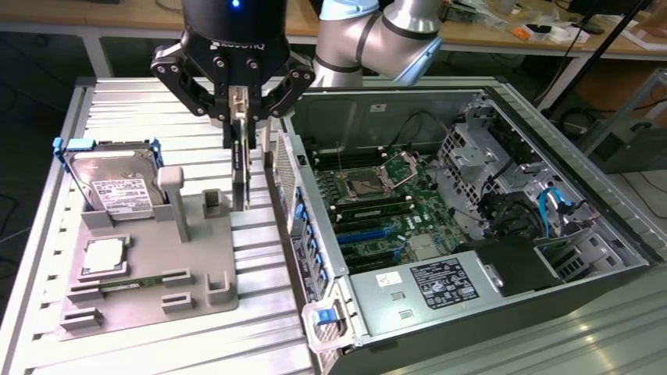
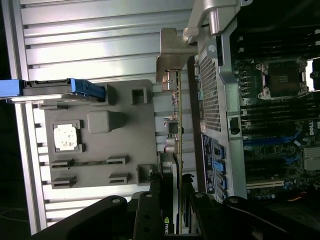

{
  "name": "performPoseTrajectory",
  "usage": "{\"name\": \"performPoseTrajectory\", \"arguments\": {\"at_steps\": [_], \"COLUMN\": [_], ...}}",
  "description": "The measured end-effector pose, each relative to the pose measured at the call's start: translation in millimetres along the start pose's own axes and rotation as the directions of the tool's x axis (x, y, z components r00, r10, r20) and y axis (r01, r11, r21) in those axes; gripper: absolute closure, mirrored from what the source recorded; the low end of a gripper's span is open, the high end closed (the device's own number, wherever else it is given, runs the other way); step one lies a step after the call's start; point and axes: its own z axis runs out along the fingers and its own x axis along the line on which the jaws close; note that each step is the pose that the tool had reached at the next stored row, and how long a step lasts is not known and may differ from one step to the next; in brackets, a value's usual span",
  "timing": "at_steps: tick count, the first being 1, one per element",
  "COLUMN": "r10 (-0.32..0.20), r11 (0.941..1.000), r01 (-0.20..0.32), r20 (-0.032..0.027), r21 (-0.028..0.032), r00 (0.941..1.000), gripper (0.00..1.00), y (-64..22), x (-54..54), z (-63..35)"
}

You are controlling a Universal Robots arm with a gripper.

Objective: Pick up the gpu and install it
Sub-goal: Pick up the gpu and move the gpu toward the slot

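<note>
The gpu (image 1: pixel 242 176) is a thin dark card seen edge-on, hanging upright from my gripper (image 1: pixel 243 117), which is shut on its upper edge. It sits over the side of the grey holder (image 1: pixel 156 258) that faces the open computer case (image 1: pixel 583 234). In the wrist view the gpu (image 2: pixel 175 125) runs as a narrow strip between the holder (image 2: pixel 100 150) and the case's perforated back panel (image 2: pixel 210 95). Its silver bracket (image 2: pixel 172 55) is at the end away from my gripper (image 2: pixel 172 192). Whether its lower edge still touches the holder I cannot tell.
A hard drive in a blue frame (image 1: pixel 109 176) stands in the holder, with a processor chip (image 1: pixel 105 256) lying flat and a memory stick (image 1: pixel 136 283) standing on its edge nearby. Inside the case lie the motherboard (image 1: pixel 376 203) with blue slots (image 1: pixel 365 230) and a power supply (image 1: pixel 443 281). The table (image 1: pixel 136 101) is ribbed metal.
</note>
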Motion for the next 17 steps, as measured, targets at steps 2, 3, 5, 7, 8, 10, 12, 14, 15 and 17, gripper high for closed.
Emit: {"name": "performPoseTrajectory", "arguments": {"at_steps": [2,3,5,7,8,10,12,14,15,17], "r10": [0.0,0.0,0.0,0.0,0.0,0.0,0.0,0.0,0.0,0.0], "r11": [1.0,1.0,1.0,1.0,1.0,1.0,1.0,1.0,1.0,1.0], "r01": [0.0,0.0,0.0,0.0,0.0,0.0,0.0,0.0,0.0,0.0], "r20": [0.0,0.0,0.0,0.0,0.0,0.0,-0.0001,0.0,-0.0001,0.0], "r21": [0.0001,0.0001,0.0,0.0001,0.0,0.0001,0.0001,0.0001,0.0001,0.0001], "r00": [1.0,1.0,1.0,1.0,1.0,1.0,1.0,1.0,1.0,1.0], "gripper": [0.73,0.73,0.73,0.73,0.73,0.73,0.73,0.73,0.73,0.73], "y": [0.1,0.2,0.3,0.4,0.5,0.7,0.9,1.0,1.1,1.2], "x": [-1.2,-1.9,-3.2,-4.8,-5.5,-7.2,-9.7,-11.1,-11.7,-13.3], "z": [0.0,0.0,0.0,0.0,0.0,0.0,0.0,0.0,0.0,0.0]}}
